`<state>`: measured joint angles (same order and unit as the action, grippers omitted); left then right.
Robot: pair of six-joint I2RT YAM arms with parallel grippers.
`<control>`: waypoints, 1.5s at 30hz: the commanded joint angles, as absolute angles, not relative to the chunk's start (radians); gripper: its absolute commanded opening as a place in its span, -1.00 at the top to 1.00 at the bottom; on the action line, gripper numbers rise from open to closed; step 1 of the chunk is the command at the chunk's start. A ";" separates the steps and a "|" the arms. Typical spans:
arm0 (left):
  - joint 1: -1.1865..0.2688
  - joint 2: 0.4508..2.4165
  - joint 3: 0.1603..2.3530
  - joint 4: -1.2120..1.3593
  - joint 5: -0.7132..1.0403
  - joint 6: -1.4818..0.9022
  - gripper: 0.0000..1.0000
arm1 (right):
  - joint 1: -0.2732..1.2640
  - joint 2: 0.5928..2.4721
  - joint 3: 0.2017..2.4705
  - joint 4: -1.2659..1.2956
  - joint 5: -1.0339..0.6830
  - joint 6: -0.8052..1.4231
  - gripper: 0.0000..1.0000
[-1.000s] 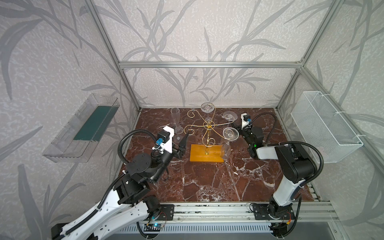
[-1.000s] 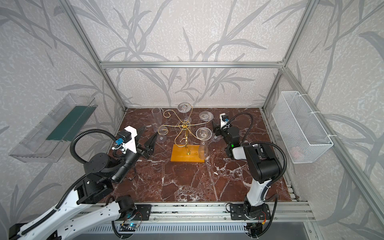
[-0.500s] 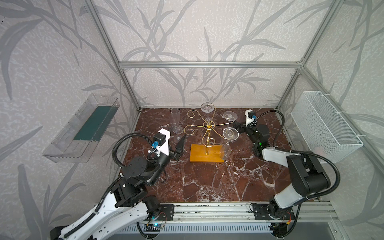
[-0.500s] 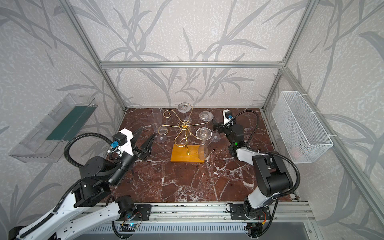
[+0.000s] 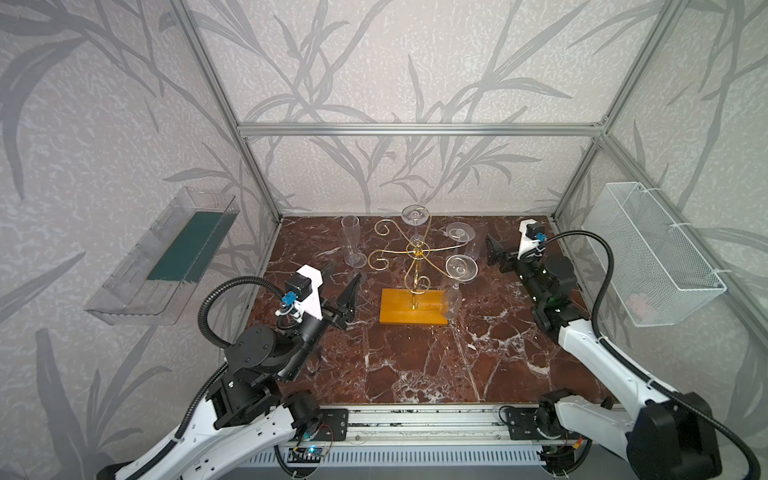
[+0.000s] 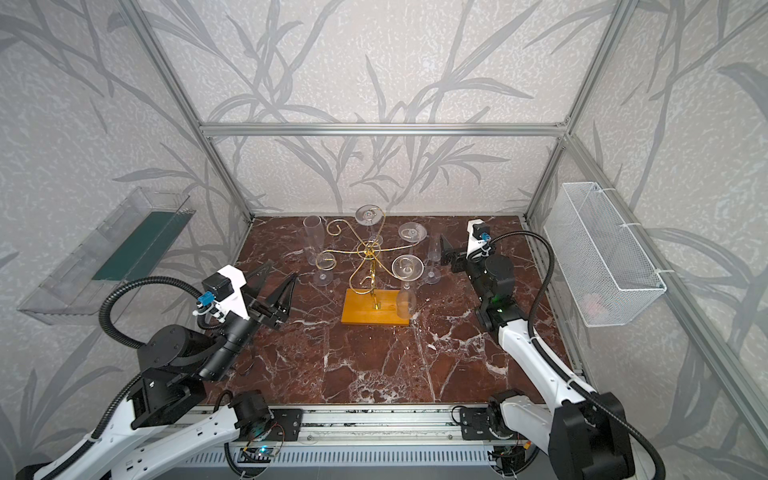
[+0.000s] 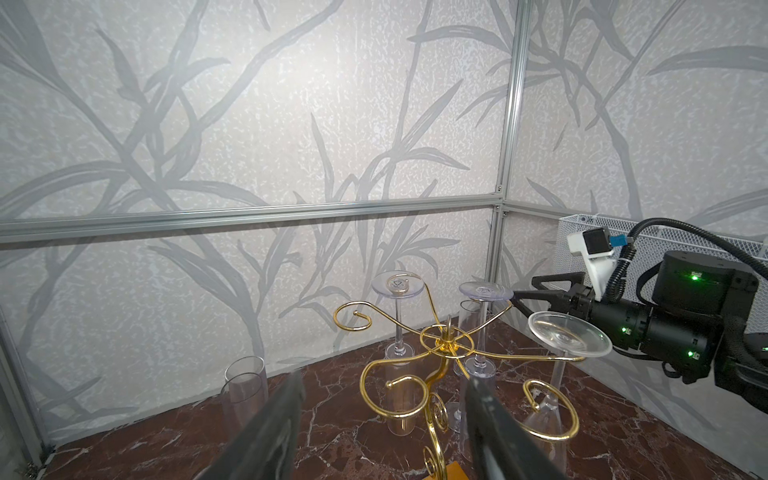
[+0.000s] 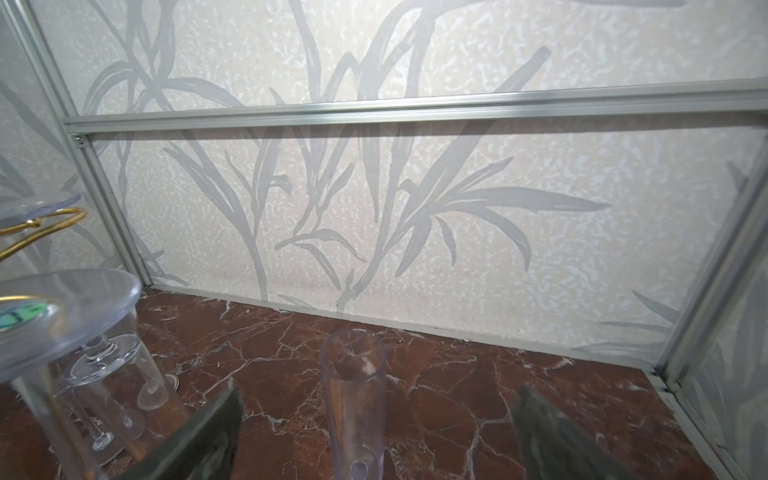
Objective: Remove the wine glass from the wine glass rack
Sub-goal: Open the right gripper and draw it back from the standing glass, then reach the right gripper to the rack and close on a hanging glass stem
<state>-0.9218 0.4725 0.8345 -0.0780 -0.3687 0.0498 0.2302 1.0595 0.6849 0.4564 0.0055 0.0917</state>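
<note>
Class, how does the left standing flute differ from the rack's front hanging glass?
The flute stands on the table, rim up; the glass hangs from the rack, foot up. The flute is apart from the rack; the glass sits in a wire arm. Both are clear.

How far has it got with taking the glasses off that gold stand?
Partly done: a flute stands on the marble, with the right claw open beside it. In hand: the left claw is open, empty, aimed at the rack. Left: three wine glasses hang there.
</note>
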 commanded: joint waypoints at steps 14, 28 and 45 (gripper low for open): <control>-0.923 0.411 0.804 -0.124 -0.427 0.033 -0.35 | 0.224 0.706 0.889 -0.414 0.043 0.619 -0.99; -0.923 0.377 0.753 -0.121 -0.434 -0.033 -0.34 | 0.224 0.671 0.921 -0.322 -0.439 0.915 -0.84; -0.923 0.384 0.719 -0.107 -0.432 -0.101 -0.34 | 0.301 0.773 0.859 -0.096 -0.597 1.124 -0.34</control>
